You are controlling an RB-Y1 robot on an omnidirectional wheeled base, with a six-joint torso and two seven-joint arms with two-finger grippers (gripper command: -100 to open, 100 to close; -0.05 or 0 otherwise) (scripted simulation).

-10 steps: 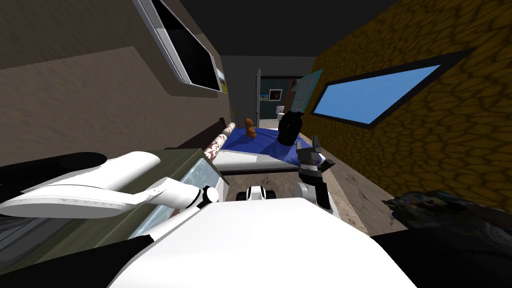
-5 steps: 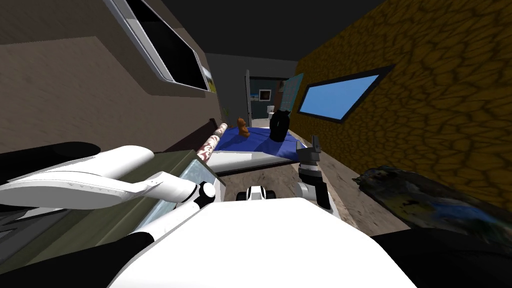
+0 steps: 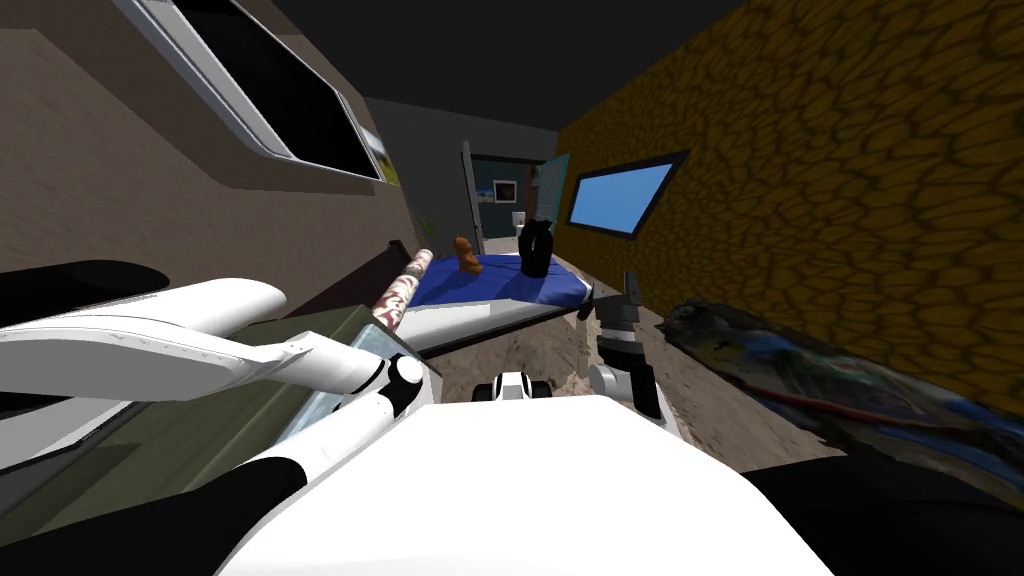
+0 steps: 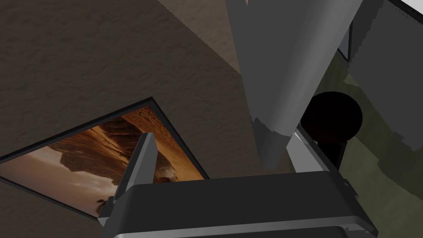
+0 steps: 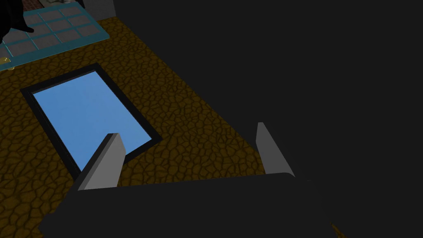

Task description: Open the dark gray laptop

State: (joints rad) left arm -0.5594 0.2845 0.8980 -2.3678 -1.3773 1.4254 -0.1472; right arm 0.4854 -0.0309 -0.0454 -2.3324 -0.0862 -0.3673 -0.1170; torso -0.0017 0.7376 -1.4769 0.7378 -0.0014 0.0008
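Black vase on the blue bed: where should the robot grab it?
Probably at the narrower neck of the black vase, with the right hand coming level from the near side. It stands upright on the blue bed, and its body looks wide for the open fingers.

A blue window (image 3: 615, 197) sits in the ochre cobble-patterned wall (image 3: 850, 200).

The bed (image 3: 497, 288) lies ahead at 12 o'clock, with a doorway (image 3: 497, 200) behind it. On the bed a bear figure (image 3: 467, 256) sits left of a jar (image 3: 534, 249), and a roll (image 3: 401, 290) lies along its left edge at 11 o'clock. A cabinet (image 3: 180, 440) stands close at 9 o'clock. The right end effector (image 3: 622, 292) is at 1 o'clock, beside the bed's near right corner. A window (image 3: 620, 195) sits in the wall at 1 o'clock, and a flat panel (image 3: 800, 365) lies at 3 o'clock.
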